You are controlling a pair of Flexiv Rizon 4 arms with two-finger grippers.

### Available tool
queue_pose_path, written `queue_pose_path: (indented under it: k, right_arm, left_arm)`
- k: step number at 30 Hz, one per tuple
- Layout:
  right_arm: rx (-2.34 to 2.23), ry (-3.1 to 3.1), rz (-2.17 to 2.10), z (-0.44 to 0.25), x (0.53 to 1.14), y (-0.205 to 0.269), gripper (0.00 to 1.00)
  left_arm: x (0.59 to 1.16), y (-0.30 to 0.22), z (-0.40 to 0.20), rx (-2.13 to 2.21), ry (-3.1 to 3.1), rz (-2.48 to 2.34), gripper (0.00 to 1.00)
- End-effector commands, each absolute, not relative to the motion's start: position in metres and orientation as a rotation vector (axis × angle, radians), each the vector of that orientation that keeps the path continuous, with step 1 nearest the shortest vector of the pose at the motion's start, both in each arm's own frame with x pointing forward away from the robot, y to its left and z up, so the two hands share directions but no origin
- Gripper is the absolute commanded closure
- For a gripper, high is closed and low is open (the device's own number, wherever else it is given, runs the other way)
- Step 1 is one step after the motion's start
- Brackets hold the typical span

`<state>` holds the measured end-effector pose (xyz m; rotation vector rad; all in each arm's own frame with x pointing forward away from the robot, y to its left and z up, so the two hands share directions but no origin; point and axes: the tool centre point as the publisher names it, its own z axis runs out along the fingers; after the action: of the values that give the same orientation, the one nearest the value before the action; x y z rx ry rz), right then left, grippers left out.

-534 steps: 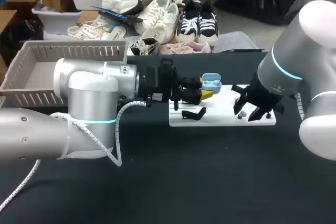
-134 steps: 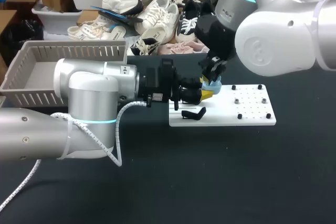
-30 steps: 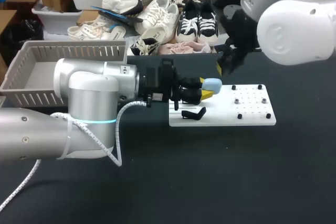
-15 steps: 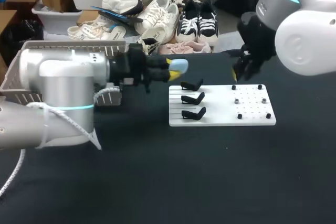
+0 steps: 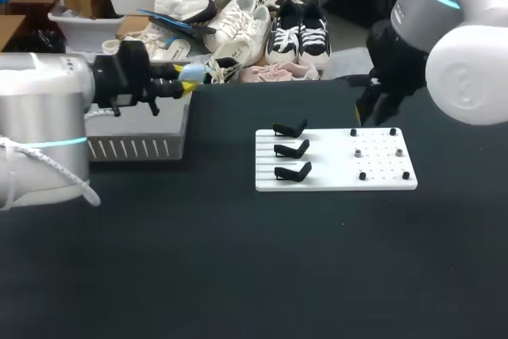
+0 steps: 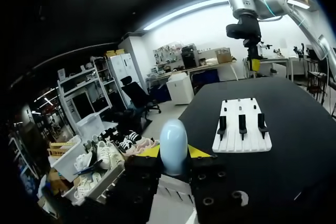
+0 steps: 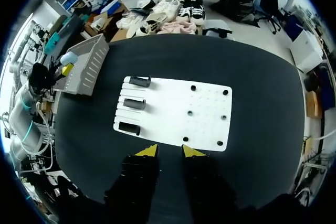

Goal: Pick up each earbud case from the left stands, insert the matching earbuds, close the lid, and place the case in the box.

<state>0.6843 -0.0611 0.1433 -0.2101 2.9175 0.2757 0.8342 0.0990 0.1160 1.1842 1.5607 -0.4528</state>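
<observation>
The left pincer clamps a smooth, egg-rounded, pale blue earbud case near one end of the slatted grey basket. The right pincer hangs parted and empty above the flat white board, which carries three hooked black stands on the matte black tabletop.
</observation>
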Motion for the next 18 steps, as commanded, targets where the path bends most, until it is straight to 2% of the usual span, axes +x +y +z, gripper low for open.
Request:
queue_pose_path:
  k: [1, 9, 17, 18]
  right_arm:
    - [-0.186, 2.926, 0.246, 0.146, 0.680, -0.055, 0.76]
    - [-0.159, 2.944, 0.210, 0.153, 0.679, -0.043, 0.76]
    - [-0.138, 2.948, 0.198, 0.153, 0.674, -0.038, 0.77]
    - [-0.135, 2.948, 0.197, 0.153, 0.673, -0.038, 0.77]
  left_arm:
    - [0.839, 0.132, 0.105, 1.140, 1.575, -0.451, 1.00]
    - [0.860, 0.170, 0.076, 1.118, 1.676, -0.467, 1.00]
    - [0.869, 0.175, 0.055, 1.150, 1.743, -0.503, 1.00]
    - [0.869, 0.175, 0.055, 1.152, 1.741, -0.506, 0.90]
